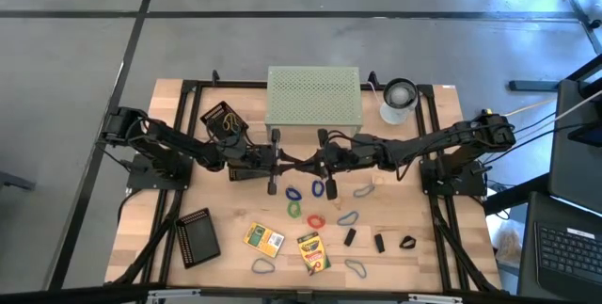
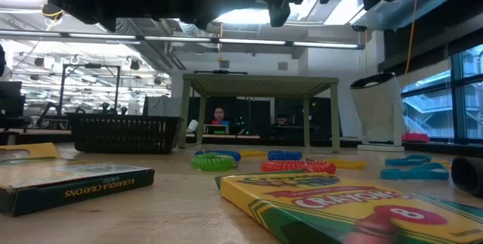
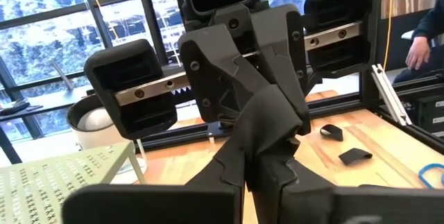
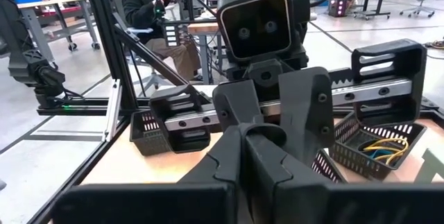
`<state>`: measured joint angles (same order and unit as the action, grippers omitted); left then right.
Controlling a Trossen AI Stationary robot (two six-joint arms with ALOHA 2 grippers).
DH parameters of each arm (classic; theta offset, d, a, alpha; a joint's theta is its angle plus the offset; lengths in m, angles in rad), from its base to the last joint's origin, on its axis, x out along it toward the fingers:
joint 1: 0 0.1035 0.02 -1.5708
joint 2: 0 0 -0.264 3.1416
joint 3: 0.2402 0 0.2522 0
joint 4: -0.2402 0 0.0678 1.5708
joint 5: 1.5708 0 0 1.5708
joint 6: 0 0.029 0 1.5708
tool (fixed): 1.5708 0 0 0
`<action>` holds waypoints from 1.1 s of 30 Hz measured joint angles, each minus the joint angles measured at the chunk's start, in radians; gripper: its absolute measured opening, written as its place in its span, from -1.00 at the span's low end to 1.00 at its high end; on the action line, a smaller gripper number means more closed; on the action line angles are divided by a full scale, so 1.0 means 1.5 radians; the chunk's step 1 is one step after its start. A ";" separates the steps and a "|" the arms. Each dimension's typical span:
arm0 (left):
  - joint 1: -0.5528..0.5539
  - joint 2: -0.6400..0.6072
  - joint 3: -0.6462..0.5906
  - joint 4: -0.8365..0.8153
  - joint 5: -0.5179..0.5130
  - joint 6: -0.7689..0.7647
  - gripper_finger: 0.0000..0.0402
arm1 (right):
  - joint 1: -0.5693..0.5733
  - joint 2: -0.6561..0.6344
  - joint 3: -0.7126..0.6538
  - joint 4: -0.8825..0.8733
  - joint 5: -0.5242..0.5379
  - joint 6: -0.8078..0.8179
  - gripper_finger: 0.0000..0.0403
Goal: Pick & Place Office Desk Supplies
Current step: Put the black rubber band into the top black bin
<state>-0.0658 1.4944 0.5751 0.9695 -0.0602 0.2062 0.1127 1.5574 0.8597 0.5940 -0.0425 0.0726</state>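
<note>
My two grippers meet tip to tip above the table's middle, just in front of the pale green riser (image 1: 313,97). My left gripper (image 1: 293,160) (image 3: 267,158) is shut and points level toward the right. My right gripper (image 1: 308,160) (image 4: 246,158) is shut and faces it. They hold a small black piece between them. Below them several coloured rubber-band loops lie flat on the wood, such as blue (image 1: 293,194), green (image 1: 294,209) (image 2: 213,162) and red (image 1: 315,220) (image 2: 298,166). Two crayon boxes (image 1: 264,239) (image 1: 313,252) and three black clips (image 1: 350,236) (image 1: 380,243) (image 1: 407,242) lie nearer the front edge. My left gripper's shut fingertips (image 3: 272,137) overlap the shut fingertips of my right gripper (image 3: 277,106), level and end to end, well above the table; whether they touch I cannot tell. My right gripper's shut fingertips (image 4: 243,141) meet the left gripper's fingers (image 4: 305,106) the same way; whether they touch I cannot tell.
A black mesh tray (image 1: 223,121) with yellow bands stands at the back left, and another (image 1: 198,236) at the front left. A white-grey cylinder (image 1: 399,99) stands at the back right. A black frame (image 1: 179,153) runs along the table's sides. People sit in the room behind.
</note>
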 joint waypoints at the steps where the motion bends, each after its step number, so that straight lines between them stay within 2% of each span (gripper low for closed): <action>1: 0.000 0.000 0.000 -0.001 0.000 0.000 -0.98 | 0.000 0.000 0.000 -0.002 0.000 0.006 -0.89; 10: 0.001 0.001 0.000 -0.015 -0.002 -0.009 -0.98 | 0.001 -0.005 0.000 -0.036 -0.004 0.021 -0.44; 17: 0.000 0.001 0.000 -0.020 0.001 -0.024 -0.98 | 0.000 -0.080 0.000 -0.190 0.037 0.011 -0.15; 25: 0.000 0.001 0.000 -0.017 0.004 -0.024 -0.98 | 0.000 -0.176 0.000 -0.415 0.095 0.084 -0.11; 33: 0.000 0.000 0.000 -0.005 0.001 -0.026 -0.97 | 0.005 -0.177 0.000 -0.518 0.110 0.136 -0.19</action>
<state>-0.0658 1.4948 0.5747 0.9625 -0.0582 0.1673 0.1201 1.2919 0.8593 -0.1832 0.1226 0.2773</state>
